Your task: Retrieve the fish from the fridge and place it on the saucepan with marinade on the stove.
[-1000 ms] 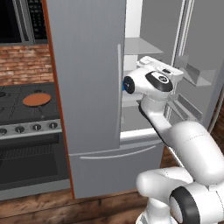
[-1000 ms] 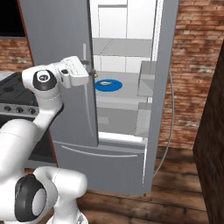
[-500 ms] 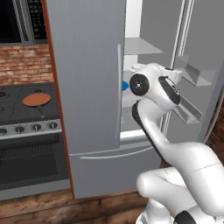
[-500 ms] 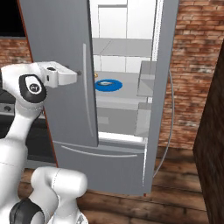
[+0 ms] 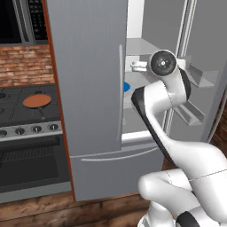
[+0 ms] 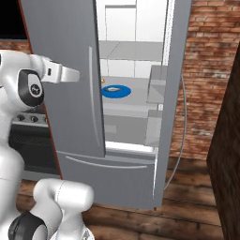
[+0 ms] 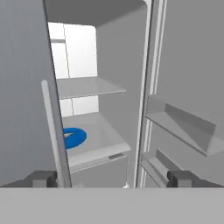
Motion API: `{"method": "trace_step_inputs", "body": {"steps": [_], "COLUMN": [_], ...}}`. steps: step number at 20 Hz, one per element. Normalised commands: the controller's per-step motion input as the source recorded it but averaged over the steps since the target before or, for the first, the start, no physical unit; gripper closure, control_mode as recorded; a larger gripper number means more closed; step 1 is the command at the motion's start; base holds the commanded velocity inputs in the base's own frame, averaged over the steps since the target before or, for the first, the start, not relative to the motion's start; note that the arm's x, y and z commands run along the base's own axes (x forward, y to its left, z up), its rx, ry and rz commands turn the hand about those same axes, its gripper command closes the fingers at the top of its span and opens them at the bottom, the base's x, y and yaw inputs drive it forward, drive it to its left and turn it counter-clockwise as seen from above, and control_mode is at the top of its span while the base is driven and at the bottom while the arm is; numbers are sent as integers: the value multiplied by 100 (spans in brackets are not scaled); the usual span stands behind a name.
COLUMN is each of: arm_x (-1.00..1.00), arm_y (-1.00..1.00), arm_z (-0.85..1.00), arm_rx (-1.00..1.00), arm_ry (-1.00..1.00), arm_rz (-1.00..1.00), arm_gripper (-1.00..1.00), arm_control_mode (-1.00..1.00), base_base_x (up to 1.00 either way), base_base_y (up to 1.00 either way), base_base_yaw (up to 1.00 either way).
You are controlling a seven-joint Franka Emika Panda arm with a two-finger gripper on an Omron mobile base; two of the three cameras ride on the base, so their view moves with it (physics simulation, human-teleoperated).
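Note:
The fridge has its left door shut and its right door swung open. On a middle shelf inside lies the slim grey fish on a blue plate; in the hand view the plate shows partly behind the left door's edge. My gripper is open and holds nothing. It hangs in front of the opening at about shelf height, short of the shelves, and it points toward the gap. The saucepan with its reddish-brown marinade sits on the stove to the left.
The shut left door's long handle stands close to my left finger. Door bins line the open right door. A tiny yellow lump lies behind the plate. A brick wall and a dark cabinet stand to the right.
The arm has risen and its wrist has turned, so the hand now points into the fridge opening. The jaws stay open and the fish has not moved.

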Motion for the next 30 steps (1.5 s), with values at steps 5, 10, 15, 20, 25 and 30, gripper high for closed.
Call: {"method": "trace_step_inputs", "body": {"steps": [5,10,15,20,25,30], "arm_x": [-6,-5,-1,5,24,36], "arm_y": [15,20,26,9,-2,0], "arm_z": [9,2,0,0,-1,-1], "arm_rx": [16,13,10,4,-1,-6], "arm_ry": [13,12,6,-2,-12,-8], "arm_rz": [14,14,13,5,0,0], "arm_gripper": [-100,-100,-100,-100,-100,-100], "arm_control_mode": [-100,-100,-100,-100,-100,-100], "base_base_x": [0,0,0,0,0,0], "base_base_y": [0,0,0,0,0,0], "base_base_yaw": [0,0,0,0,0,0]}}
